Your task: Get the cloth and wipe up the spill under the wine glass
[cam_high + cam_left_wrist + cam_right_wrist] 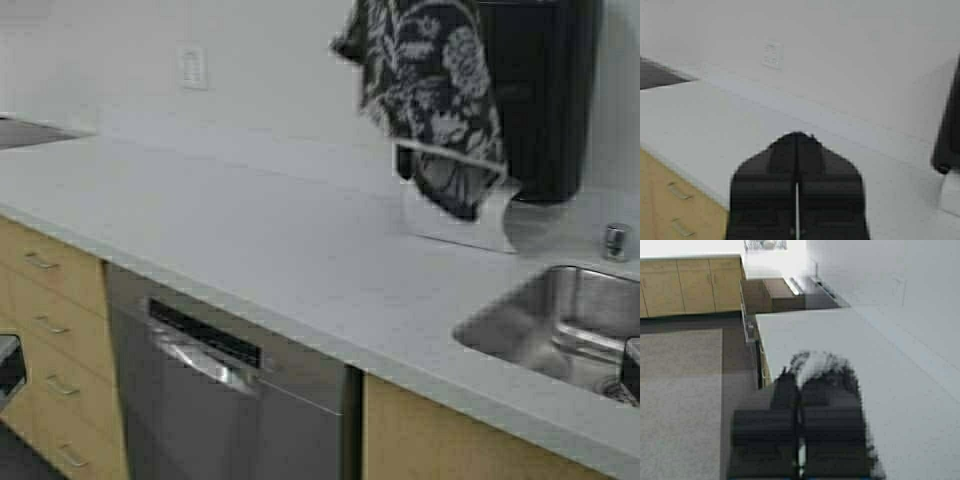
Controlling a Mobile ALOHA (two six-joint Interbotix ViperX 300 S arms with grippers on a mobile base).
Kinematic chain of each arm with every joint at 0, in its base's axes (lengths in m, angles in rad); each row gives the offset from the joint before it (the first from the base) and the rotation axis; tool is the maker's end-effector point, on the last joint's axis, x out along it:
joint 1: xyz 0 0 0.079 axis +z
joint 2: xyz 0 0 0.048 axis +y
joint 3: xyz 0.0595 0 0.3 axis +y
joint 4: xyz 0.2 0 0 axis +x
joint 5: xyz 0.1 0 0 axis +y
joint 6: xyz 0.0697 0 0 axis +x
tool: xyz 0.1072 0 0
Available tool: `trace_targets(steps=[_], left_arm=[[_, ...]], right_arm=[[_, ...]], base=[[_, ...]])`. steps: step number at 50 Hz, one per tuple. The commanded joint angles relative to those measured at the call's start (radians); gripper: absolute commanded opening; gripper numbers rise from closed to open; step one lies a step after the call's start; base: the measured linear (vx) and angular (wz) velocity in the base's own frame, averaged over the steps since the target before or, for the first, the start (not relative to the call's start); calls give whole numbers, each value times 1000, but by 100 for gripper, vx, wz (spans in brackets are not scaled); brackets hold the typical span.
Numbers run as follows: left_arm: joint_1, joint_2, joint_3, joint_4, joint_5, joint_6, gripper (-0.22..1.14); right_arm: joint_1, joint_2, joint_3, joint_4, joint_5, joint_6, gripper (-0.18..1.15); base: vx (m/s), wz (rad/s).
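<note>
Two risks apply: the dark grey-and-white floral cloth (430,90), hanging above the pale counter (250,230) from our closed right tool (799,385), may slip free or snag the black wall dispenser (545,90) behind it; our left tool (797,137) is closed, empty.

Pale grey table (250,240), long, running along the white wall. Steel sink (560,325) sunk into it. Just behind the sink, by the wall, a small chrome fitting (616,241). Beside that fitting, farther along the wall, a white paper sheet (470,222) curls down onto the table surface.
</note>
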Motion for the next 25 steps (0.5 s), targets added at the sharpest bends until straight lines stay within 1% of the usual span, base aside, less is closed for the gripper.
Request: trace_targets(steps=[1,12,25], left_arm=[[2,21,-9,-2,-3,2,2],[2,26,-14,-2,-3,-3,2],[2,23,-12,-2,-3,-5,2]], right_arm=[[-49,31,15,2,-63,5,7],[-74,57,60,18,-100,29,7],[-74,61,41,21,-129,28,7]], base=[[-9,34],[-10,39],[-12,46]])
